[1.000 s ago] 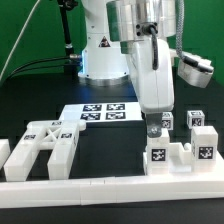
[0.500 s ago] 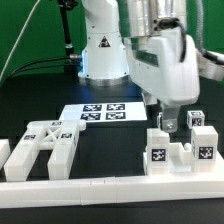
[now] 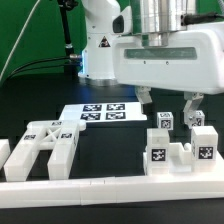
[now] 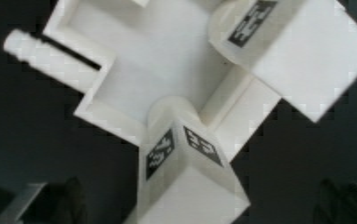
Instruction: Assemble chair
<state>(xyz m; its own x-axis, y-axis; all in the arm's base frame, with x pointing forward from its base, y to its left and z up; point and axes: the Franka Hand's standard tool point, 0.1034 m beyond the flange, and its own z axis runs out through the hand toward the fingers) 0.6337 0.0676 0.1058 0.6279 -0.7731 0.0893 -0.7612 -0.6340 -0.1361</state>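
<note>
Exterior view: pincer [image 3: 167,103] spread and empty above the small cubes [image 3: 163,122]; slotted frame [image 3: 45,148] and notched block [image 3: 185,155] lie apart, but assembly is already under way.

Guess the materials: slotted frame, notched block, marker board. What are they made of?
Slotted frame: probably plastic, maybe 3D-printed. It is matte white and chunky, with no glare.
Notched block: same matte white finish and blocky edges, so likely the same stuff.
Marker board: thin flat white sheet with printed black squares. Card or plastic, can't tell which.
</note>
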